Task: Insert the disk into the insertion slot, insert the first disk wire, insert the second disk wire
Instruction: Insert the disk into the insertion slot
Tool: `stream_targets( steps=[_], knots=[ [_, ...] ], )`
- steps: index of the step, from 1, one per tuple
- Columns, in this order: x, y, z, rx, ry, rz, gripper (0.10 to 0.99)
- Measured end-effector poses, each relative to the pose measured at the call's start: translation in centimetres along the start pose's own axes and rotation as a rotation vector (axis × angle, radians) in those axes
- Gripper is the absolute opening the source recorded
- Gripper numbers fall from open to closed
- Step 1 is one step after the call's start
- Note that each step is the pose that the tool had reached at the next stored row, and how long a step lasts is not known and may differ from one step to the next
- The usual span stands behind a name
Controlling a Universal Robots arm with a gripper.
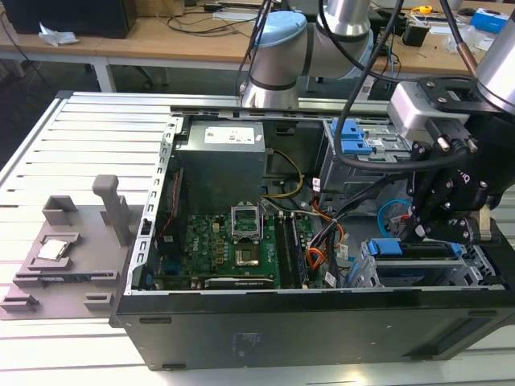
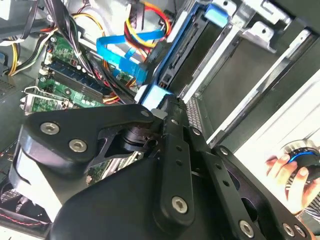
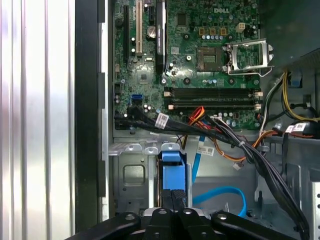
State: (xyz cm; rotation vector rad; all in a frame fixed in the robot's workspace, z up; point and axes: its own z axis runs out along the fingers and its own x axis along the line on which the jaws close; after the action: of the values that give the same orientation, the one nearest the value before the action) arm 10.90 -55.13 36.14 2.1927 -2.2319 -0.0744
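Hovering over the near corner of the open computer case at the exterior view's right, the hand has its fingers pressed together with no gap, tips right at the blue carrier end of the disk; whether they pinch it I cannot tell. The disk sits in the insertion slot, a blue cable just beside it and the motherboard toward the exterior view's left.

Hand sits pinched together right against the disk and its blue carrier, perhaps touching; motherboard beyond.
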Motion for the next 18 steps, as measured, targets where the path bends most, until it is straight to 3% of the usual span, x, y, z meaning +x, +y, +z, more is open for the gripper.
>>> stream_targets(
  steps=[7, 11, 18],
  knots=[
    [-0.16, -2.00, 0.10, -0.005, -0.0002, 0.000, 0.106],
    [-0.19, -2.31, 0.80, -0.009, 0.0001, 0.000, 0.106],
    [-0.19, -2.39, 0.86, -0.009, 0.0002, 0.000, 0.106]
  ],
)
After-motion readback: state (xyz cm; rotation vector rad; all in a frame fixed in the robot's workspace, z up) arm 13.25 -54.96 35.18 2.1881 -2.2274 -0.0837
